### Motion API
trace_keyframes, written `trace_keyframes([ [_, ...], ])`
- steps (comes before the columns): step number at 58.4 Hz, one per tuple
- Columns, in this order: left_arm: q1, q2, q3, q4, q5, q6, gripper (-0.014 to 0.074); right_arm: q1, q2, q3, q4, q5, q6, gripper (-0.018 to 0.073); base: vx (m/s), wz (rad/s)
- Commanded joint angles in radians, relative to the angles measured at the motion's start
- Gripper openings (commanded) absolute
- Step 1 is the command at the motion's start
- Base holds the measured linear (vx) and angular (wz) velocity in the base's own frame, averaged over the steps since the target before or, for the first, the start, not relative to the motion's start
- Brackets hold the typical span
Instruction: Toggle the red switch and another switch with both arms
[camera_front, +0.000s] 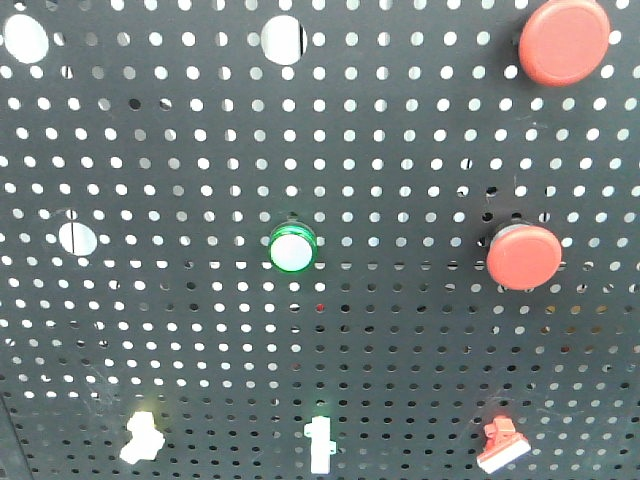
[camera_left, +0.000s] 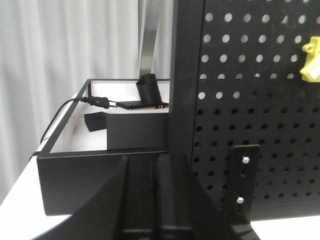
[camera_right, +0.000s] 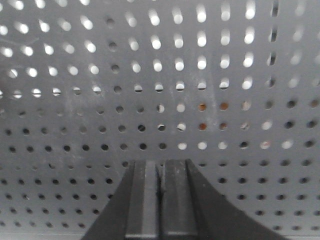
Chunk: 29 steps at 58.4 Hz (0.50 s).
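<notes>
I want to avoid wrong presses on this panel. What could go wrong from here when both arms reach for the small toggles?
1. The red switch sits below a big round red button; aiming high could press that instead.
2. The pale yellow switch has a similar white toggle beside it, easy to confuse.
3. The right gripper faces bare pegboard with its fingers together and no switch in its view, so it may strike the panel.

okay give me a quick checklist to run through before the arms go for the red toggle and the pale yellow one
1. Red switch visible, bottom right of pegboard: ok.
2. Pale yellow switch visible, bottom left: ok.
3. Right gripper closed for poking: ok.
4. Right gripper lined up on red switch: not ok, its camera shows only bare holes.
5. Left gripper aimed at yellow switch: not ok, the lever sits far up-right.
6. Left gripper open or shut: shut.
</notes>
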<state>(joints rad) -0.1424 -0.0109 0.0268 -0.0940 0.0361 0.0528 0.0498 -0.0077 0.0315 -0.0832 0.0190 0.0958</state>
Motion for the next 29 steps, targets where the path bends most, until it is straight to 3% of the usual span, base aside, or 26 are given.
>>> trace_keyframes([
  [1, 0.002, -0.018, 0.018, -0.004, -0.079, -0.010, 0.0003, -0.007, -0.015, 0.005, -0.023, -0.050, -0.003, -0.0006, 0.00, 0.00],
  [29, 0.002, -0.018, 0.018, -0.004, -0.079, -0.010, 0.0003, -0.007, -0.016, 0.005, -0.023, -0.045, -0.003, -0.0006, 0.00, 0.00],
])
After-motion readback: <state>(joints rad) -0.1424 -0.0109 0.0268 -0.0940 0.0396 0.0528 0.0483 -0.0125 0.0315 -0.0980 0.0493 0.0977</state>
